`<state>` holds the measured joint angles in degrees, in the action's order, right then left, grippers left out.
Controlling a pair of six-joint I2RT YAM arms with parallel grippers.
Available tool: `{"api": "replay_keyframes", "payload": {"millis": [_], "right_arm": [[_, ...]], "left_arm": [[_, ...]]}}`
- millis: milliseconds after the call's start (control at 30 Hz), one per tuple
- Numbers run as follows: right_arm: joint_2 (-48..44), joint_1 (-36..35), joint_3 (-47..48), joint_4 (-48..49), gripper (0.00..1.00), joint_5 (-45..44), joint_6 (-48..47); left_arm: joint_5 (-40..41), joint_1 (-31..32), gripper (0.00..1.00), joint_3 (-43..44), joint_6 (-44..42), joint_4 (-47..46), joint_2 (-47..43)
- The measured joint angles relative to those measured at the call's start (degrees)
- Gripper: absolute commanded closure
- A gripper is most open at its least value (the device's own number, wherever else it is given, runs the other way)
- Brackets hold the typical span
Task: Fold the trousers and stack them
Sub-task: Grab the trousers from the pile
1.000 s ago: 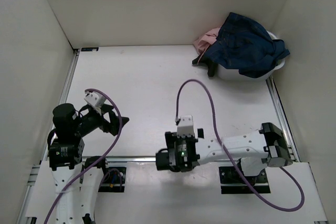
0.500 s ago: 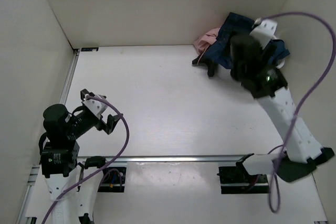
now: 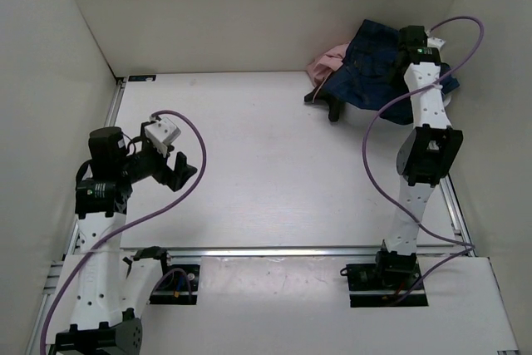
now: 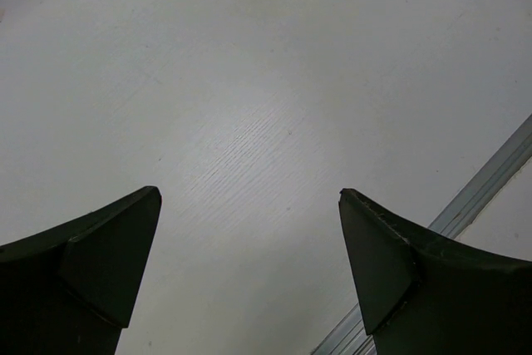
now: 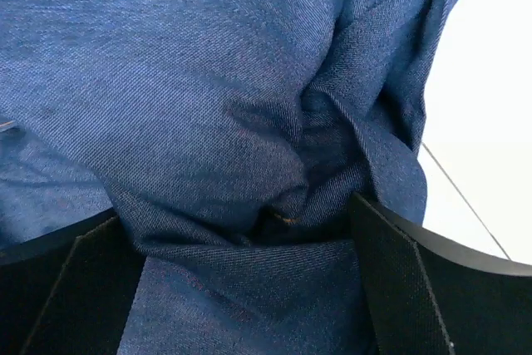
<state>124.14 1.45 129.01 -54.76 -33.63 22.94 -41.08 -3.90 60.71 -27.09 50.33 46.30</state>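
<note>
Observer 1: Progress entry, please. Where are the trousers (image 3: 376, 81)?

Observer 2: Far right corner, in a crumpled heap. They're lying against a pink garment (image 3: 327, 62) and a black garment (image 3: 327, 102). No fold is made and nothing is stacked. The open surface (image 3: 266, 147) in front of the arms has no garment on it.

Observer 1: So nothing is done?

Observer 2: My reading is that the task is at its very first step, fetching the trousers out of the pile. The right arm is stretched out to the heap. In its wrist view the right gripper (image 5: 241, 234) is as wide open as it goes, with a bunched ridge of denim sitting between the two fingers (image 5: 71, 288). The cloth is close against them, but nothing is pinched.

Observer 1: And the left gripper (image 4: 249, 197)?

Observer 2: Wide open as well, and empty. It hangs over bare surface on the left side, well away from the heap.

Observer 1: What's left to do?

Observer 2: Nearly all of it, I'd say. Close on the denim, draw the trousers clear of the other two garments, spread them flat on the surface, fold them, then set them down as the stack. The pink and black garments lie so close that one could get dragged along with the first pull.
</note>
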Motion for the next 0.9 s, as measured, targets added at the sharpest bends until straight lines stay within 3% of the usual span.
{"api": "replay_keyframes", "payload": {"millis": [100, 133, 233, 267, 533, 633, 700, 767, 833, 900], "right_arm": [[1.7, 1.3, 2.3, -1.7, 0.27, 2.1, -0.8], [1.8, 1.0, 2.8, -1.9, 0.59, 2.4, -1.0], [1.0, -0.4, 2.5, -1.9, 0.93, 1.9, -1.2], [0.5, -0.9, 1.9, -1.7, 1.00, 1.4, -1.0], [-9.7, -3.3, 0.2, -1.7, 1.00, -1.5, -2.7], [-18.0, -9.0, 0.8, 0.9, 1.00, -1.3, -6.1], [-23.1, -17.3, 1.3, 5.0, 1.00, -3.0, -10.4], [-26.8, -30.2, 2.6, 11.0, 1.00, -4.8, -15.9], [-27.4, -45.1, 6.2, 17.6, 1.00, -4.7, -22.4], [-26.5, -55.6, 9.1, 23.6, 1.00, -2.1, -26.7]], "left_arm": [[0.0, 0.0, 0.00, 0.0, -0.3, 0.2, 0.1], [0.0, 0.0, 0.00, 0.0, -0.4, 0.2, 0.1], [-0.1, 0.0, 0.00, 0.0, -0.6, 0.3, 0.2], [-0.1, 0.0, 0.00, 0.0, -0.6, 0.3, 0.3], [-0.5, 0.0, 0.00, 0.0, -0.7, 0.3, 0.6], [-0.5, 0.0, 0.00, 0.0, -0.7, 0.3, 0.5], [-0.2, 0.0, 0.00, 0.0, -0.5, 0.3, 0.3], [0.4, 0.0, 0.00, 0.0, 0.2, 0.3, 0.1], [1.9, 0.0, 0.00, 0.0, 1.5, -0.1, -0.3], [4.5, 0.0, 0.00, 0.2, 3.6, -1.0, -0.7]]}}
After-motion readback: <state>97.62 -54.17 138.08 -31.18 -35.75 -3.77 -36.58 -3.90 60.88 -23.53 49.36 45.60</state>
